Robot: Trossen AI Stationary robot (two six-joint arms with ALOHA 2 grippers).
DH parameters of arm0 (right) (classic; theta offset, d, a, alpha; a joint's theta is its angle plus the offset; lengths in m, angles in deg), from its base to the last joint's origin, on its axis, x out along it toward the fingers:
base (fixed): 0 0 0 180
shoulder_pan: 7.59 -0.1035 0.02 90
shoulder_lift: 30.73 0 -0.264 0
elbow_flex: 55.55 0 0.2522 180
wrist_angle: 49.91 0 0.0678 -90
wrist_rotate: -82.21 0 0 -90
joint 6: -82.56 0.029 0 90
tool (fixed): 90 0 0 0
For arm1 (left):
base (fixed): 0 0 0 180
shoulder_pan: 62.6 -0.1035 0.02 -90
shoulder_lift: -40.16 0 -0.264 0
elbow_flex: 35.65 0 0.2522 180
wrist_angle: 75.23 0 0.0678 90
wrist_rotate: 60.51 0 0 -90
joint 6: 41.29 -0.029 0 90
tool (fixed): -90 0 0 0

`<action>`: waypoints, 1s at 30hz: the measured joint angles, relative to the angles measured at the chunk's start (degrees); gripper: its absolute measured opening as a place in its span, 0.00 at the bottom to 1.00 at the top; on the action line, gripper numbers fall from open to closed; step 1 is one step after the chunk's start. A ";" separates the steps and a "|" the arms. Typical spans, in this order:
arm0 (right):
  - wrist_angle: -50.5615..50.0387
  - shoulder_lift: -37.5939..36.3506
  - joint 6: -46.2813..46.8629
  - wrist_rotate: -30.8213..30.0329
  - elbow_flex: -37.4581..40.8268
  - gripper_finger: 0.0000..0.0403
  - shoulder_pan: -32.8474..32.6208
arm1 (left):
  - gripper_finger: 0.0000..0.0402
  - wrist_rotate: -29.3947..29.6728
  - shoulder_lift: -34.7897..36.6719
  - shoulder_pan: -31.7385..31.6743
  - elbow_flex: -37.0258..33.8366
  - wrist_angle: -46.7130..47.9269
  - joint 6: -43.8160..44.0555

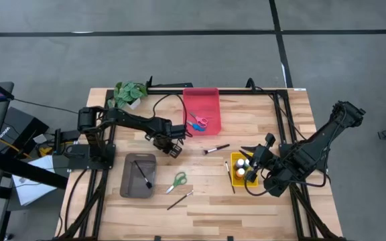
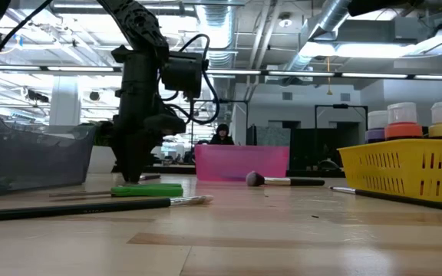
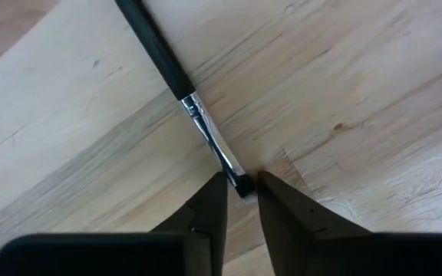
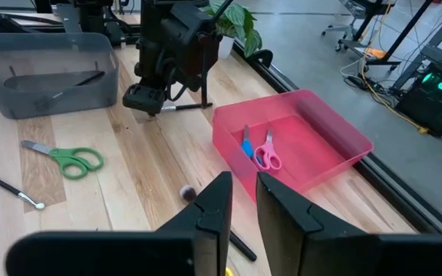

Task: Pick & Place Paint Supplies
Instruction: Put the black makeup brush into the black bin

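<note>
A thin dark-handled brush (image 3: 156, 47) lies on the wooden table between the red tray (image 1: 202, 110) and the grey tray (image 1: 138, 175). My left gripper (image 1: 173, 148) points down over the brush's tip end and is closing on it. My right gripper (image 4: 244, 192) hangs slightly open, with nothing in it, above the yellow tray (image 1: 242, 169), which holds paint bottles (image 1: 241, 163). Green scissors (image 1: 177, 181) and two more brushes (image 1: 179, 199) (image 1: 216, 148) lie flat on the table. The red tray holds pink and blue scissors (image 4: 258, 149). The grey tray holds a brush (image 1: 144, 174). My left gripper has the brush's dark tip (image 3: 240, 186), just past the metal ferrule (image 3: 206, 130), between its two fingers. The fingers come from above, pointing down, and lie across the brush. The brush lies flat on the table, its handle running away from the fingers.
A small potted plant (image 1: 129, 92) stands at the table's far left corner. Another brush (image 1: 230, 175) lies beside the yellow tray. Cables run along the far edge and the right side. Bare wood lies toward the table's near edge.
</note>
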 joint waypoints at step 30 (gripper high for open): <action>-1.97 -0.02 0.04 1.36 0.02 0.14 0.00 | 0.00 1.85 7.41 0.80 -3.18 -0.76 -3.75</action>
